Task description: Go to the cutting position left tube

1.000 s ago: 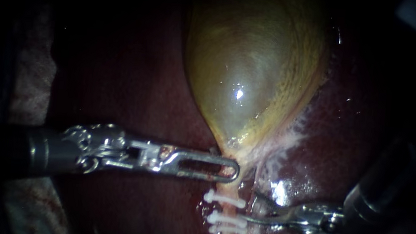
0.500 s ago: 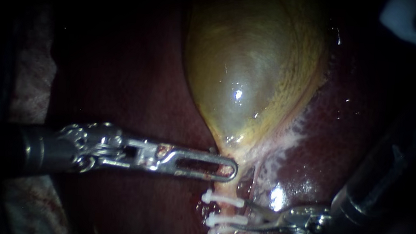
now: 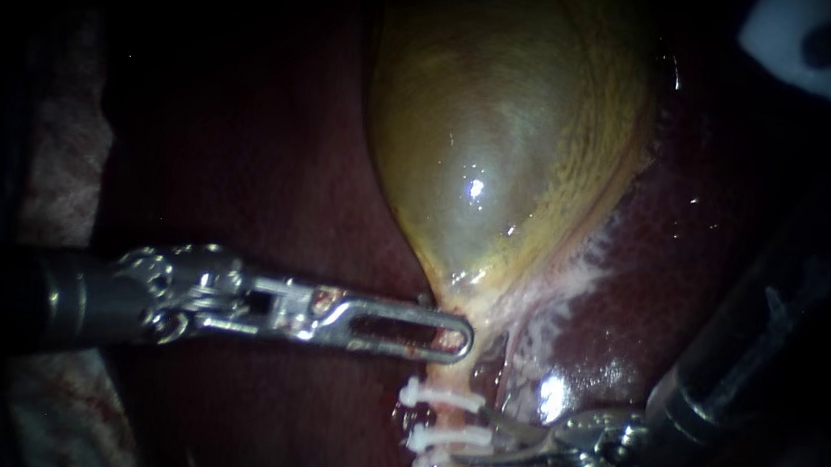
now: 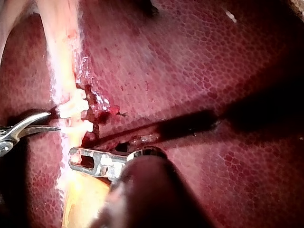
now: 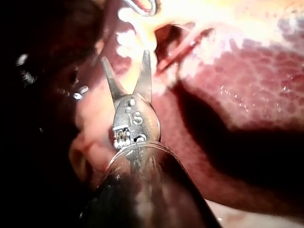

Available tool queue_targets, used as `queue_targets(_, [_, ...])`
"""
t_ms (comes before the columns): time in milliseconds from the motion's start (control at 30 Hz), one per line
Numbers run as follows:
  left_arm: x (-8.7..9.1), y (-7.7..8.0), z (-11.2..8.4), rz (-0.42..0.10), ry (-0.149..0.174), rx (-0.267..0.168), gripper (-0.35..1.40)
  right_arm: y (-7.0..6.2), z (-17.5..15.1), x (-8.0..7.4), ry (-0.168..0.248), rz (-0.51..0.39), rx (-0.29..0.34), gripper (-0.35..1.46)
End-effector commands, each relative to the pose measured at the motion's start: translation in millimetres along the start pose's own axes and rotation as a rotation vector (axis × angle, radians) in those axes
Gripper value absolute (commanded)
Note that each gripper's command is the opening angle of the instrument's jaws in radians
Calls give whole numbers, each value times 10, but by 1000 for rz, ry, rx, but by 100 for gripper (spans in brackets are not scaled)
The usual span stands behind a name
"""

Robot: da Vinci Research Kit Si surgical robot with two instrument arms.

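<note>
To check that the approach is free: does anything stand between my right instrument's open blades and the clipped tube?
Nothing visible does. The right instrument, blades open, is right beside the clips on the tube; the left instrument sits above them, off that path.

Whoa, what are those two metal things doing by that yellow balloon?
The yellow balloon is a gallbladder lying on a liver. The left instrument has its tip at the gallbladder's narrow neck. The right instrument, with two thin blades, has its jaws open right beside the pale tube below, where three white clips sit across it. The tube looks uncut.
</note>
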Motion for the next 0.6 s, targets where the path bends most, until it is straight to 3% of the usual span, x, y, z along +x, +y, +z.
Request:
queue_targets(33, [0, 0, 0, 0, 0, 0, -35, 1, 1, -1, -1, 0, -1, 110])
queue_targets(600, [0, 1, -1, 0, -1, 0, -35, 12, 1, -6, -5, -6, 2, 106])
